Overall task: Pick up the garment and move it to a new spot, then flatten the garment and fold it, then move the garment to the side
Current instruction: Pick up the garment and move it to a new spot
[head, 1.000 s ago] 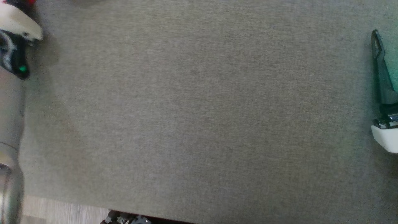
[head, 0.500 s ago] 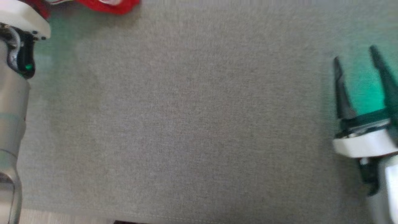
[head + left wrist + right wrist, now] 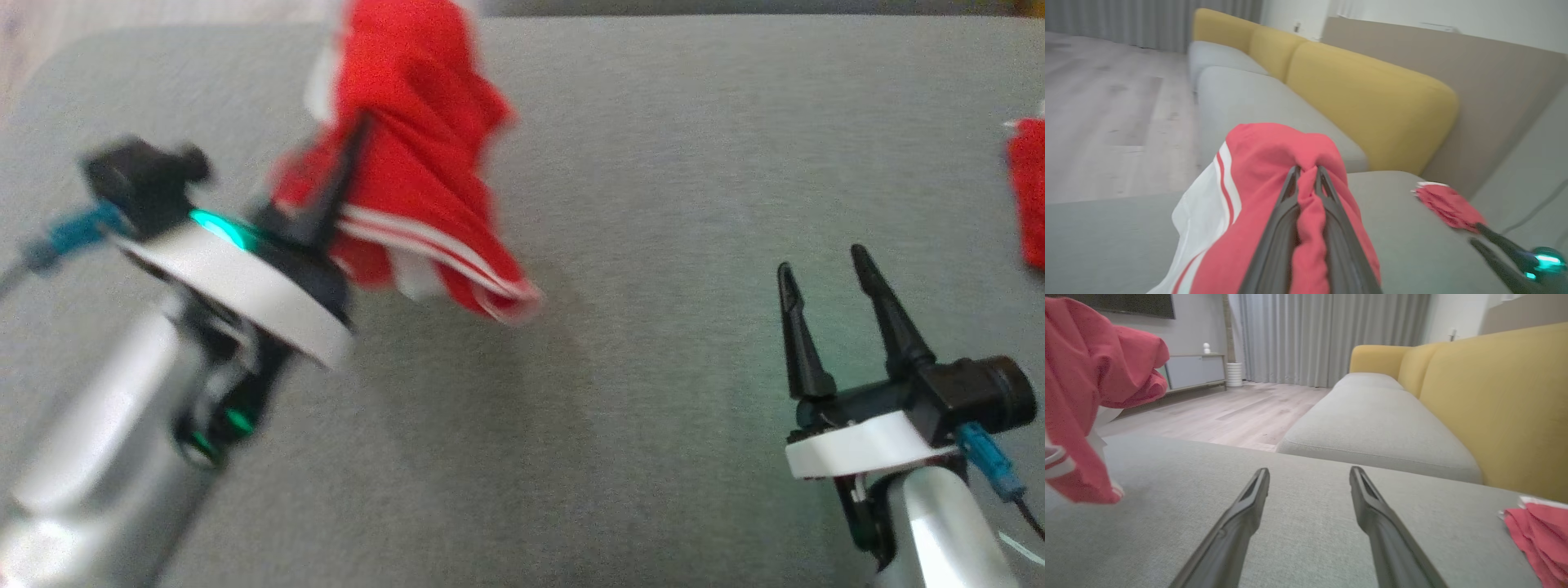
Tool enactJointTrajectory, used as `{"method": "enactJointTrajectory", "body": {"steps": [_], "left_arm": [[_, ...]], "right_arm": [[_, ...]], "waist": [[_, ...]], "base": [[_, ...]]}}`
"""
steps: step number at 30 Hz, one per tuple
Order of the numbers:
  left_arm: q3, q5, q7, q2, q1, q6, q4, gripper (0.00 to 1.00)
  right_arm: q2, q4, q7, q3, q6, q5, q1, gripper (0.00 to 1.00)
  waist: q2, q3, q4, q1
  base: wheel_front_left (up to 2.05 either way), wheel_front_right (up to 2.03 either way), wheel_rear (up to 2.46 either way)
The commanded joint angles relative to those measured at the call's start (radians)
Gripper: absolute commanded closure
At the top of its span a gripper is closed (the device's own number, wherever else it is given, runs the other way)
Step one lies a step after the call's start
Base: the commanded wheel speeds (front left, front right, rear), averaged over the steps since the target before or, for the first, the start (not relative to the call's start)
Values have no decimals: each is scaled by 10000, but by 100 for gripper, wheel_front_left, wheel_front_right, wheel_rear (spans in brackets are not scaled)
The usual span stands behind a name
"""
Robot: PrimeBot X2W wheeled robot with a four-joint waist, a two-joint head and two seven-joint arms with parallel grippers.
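head: facing down on grey cushion (image 3: 620, 408) | left wrist: close on garment (image 3: 1274, 163) | right wrist: low over grey cushion | wrists share yellow backrest (image 3: 1372, 106)

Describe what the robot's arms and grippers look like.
The left gripper and right gripper each have two long, dark fingers on a black base with a white collar. The arms are silver tubes. A black camera with a blue cable plug sits at each wrist; the left wrist glows green.

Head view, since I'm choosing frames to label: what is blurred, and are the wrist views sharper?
Head view: the left end effector and the red garment it grips are motion-smeared; the right end effector is crisp. Left wrist view: mildly soft overall. Right wrist view: sharpest.
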Motion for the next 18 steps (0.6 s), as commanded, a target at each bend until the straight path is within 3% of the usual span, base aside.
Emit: {"method": "enactJointTrajectory", "body": {"steps": [1, 3, 9, 14, 18], "left_arm": [[166, -146, 244, 266, -30, 293, -1468, 100], [-169, -233, 527, 68, 359, 647, -2583, 100], [-1305, 148, 1363, -344, 793, 1366, -3463, 100], [-1949, 136, 1946, -941, 747, 1673, -1652, 100], [-1671, 643, 1370, -1472, -97, 1945, 835, 100]], "right_arm": [[94, -146, -150, 312, -7, 156, -47, 0], [161, -24, -207, 365, -7, 218, -86, 0], [268, 176, -290, 659, -7, 426, -276, 0], [295, 168, -312, 922, -7, 848, -613, 0], [297, 121, -315, 1119, -7, 1121, -828, 0]], "waist": [[-1, -599, -821, 6], [-1, -637, -1112, 6], [-1, -474, -1917, 6], [-1, -34, -2649, 6], [-1, 303, -3127, 6]], "base": [[0, 0, 0], [0, 0, 0], [0, 0, 0], [0, 0, 0], [0, 0, 0]]}}
